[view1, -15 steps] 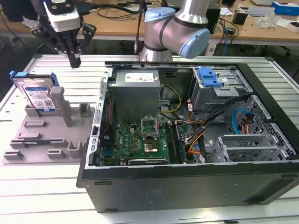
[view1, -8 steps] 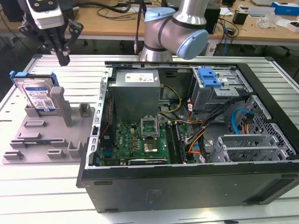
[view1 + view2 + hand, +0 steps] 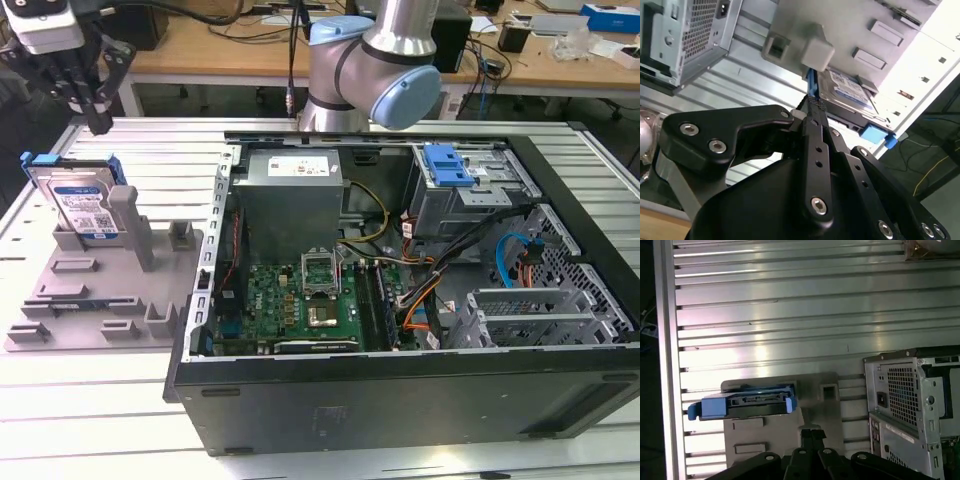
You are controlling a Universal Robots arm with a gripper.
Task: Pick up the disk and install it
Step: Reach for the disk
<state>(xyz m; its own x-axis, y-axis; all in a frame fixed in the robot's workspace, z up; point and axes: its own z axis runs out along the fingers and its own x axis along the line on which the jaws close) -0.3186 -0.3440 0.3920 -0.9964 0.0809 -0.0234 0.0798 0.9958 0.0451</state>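
Note:
The disk stands on edge in a grey holder on the exterior view's left, its white-and-blue label showing and a blue carrier frame around it. My gripper hangs above the disk and a little behind it, not touching it. Its black fingers look shut with nothing between them. In the second wrist view the fingertips point toward the disk. In the first wrist view the disk appears edge-on beyond the gripper.
An open computer case lies on the slatted metal table on the exterior view's right. It holds a power supply, a motherboard, cables and a drive cage with a blue latch. The arm's base stands behind it.

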